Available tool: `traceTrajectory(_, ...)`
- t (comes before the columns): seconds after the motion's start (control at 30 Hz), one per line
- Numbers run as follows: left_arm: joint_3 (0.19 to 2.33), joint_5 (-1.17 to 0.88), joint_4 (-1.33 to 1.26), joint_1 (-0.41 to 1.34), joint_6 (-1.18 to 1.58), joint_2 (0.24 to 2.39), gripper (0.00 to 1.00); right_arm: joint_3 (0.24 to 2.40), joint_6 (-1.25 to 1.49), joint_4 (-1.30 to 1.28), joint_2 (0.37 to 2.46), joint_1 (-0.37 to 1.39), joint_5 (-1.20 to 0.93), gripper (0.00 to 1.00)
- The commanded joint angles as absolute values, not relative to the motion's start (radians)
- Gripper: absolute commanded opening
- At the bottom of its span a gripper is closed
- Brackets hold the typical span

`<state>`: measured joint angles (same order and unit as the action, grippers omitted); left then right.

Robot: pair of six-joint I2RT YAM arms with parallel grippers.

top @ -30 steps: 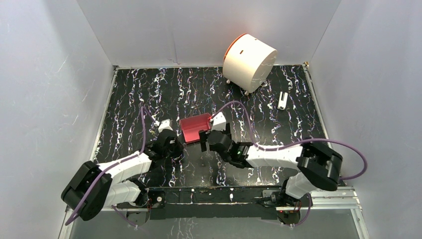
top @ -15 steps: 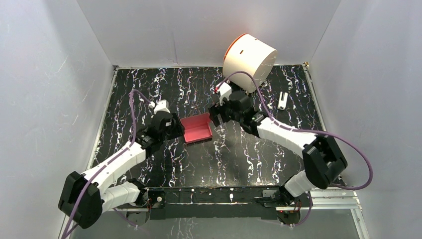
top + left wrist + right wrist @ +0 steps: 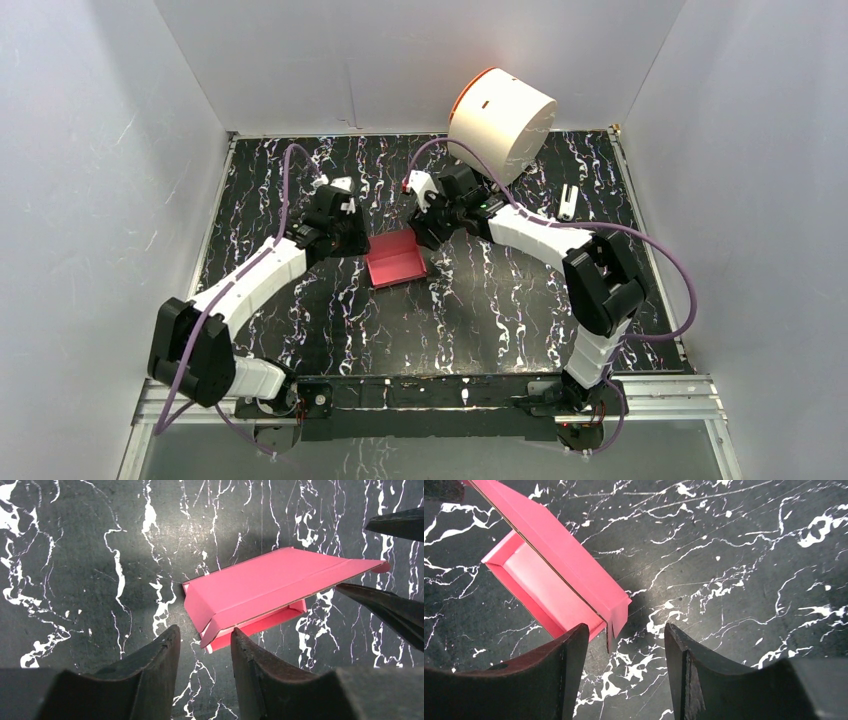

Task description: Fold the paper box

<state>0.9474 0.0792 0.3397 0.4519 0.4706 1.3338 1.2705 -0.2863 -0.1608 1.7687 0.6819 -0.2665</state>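
Observation:
The pink-red paper box (image 3: pixel 395 257) lies mid-table as a shallow tray with its lid flap raised at the far side. In the left wrist view the box (image 3: pixel 265 587) sits just beyond my open, empty left gripper (image 3: pixel 202 636), near its left corner. In the right wrist view the box (image 3: pixel 549 575) lies up-left, and its right corner tab hangs between the open fingers of my right gripper (image 3: pixel 626 632), untouched. From above, my left gripper (image 3: pixel 352 240) is at the box's far-left corner and my right gripper (image 3: pixel 422 232) at its far-right corner.
A large white cylinder with an orange rim (image 3: pixel 500 122) lies on its side at the back, just behind the right arm. A small white object (image 3: pixel 568 202) lies at the right. White walls enclose the black marbled table (image 3: pixel 480 310).
Both arms have stretched forward from the near side to the far corners of the box. The box has shifted slightly and its lid flap still stands up.

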Motion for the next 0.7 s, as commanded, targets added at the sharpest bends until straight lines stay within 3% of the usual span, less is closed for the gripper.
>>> traceTrajectory(0.0, 1.039, 0.000, 0.429, 0.440, 0.389, 1.396, 0.38, 1.343, -0.344, -0.198, 1.784, 0.681, -0.293, 0.62)
traceTrajectory(0.27, 1.076, -0.056, 0.433, 0.437, 0.379, 1.473, 0.26, 1.353, -0.347, -0.191, 1.801, 0.680, -0.307, 0.41)
traceTrajectory(0.4, 1.073, -0.066, 0.421, 0.438, 0.382, 1.480, 0.21, 1.360, -0.347, -0.198, 1.811, 0.681, -0.311, 0.38)
traceTrajectory(0.57, 1.071, -0.066, 0.412, 0.438, 0.383, 1.486, 0.14, 1.362, -0.344, -0.213, 1.817, 0.682, -0.304, 0.27)
traceTrajectory(0.67, 1.073, -0.066, 0.413, 0.438, 0.381, 1.488, 0.15, 1.350, -0.345, -0.215, 1.805, 0.682, -0.286, 0.29)
